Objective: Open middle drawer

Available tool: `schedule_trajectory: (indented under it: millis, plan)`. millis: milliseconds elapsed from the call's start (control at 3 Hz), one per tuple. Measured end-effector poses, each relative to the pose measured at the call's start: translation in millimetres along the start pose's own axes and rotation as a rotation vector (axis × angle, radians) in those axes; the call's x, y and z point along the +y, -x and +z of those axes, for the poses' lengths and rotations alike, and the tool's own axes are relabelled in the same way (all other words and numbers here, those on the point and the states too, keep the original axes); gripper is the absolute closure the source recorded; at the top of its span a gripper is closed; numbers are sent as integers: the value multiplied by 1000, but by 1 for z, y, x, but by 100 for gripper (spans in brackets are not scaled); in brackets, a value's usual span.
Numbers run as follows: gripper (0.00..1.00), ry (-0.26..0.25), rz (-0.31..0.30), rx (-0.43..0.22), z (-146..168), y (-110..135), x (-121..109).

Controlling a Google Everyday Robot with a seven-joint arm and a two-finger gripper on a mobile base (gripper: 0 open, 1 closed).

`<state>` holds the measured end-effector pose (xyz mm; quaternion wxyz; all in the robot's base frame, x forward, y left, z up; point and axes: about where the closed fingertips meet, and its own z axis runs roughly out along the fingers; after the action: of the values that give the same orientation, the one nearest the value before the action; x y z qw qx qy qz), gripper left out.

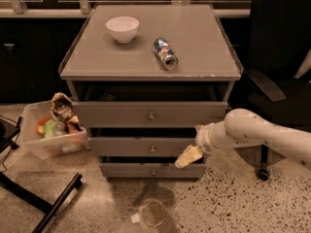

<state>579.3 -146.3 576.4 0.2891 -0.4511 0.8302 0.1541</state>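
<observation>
The grey-brown cabinet (77,72) has three drawers stacked down its front. The middle drawer (121,147) has a wide flat front with a small round metal knob (152,149) at its centre, and a dark gap shows above it. My gripper (188,155) is on the end of the white arm (252,132), which reaches in from the right. The gripper sits at the right end of the middle drawer's front, right of the knob and slightly lower, overlapping the front's lower edge. The drawer's inside is hidden.
A white bowl (122,28) and a tipped can (165,53) lie on the cabinet top. The top drawer (112,114) stands slightly out; the bottom drawer (126,170) is below. A plastic bin of snacks (48,142) sits on the left, a black chair (282,47) on the right, and a clear cup (151,213) on the floor.
</observation>
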Motion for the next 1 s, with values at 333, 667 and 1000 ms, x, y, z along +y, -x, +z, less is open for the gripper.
schedule_trajectory:
  millis: [333, 667, 1000]
  plan:
    - [0, 6, 4, 97, 33, -13, -16]
    - [0, 20, 0, 154, 65, -18, -27]
    - [0, 23, -17, 219, 97, -20, -34]
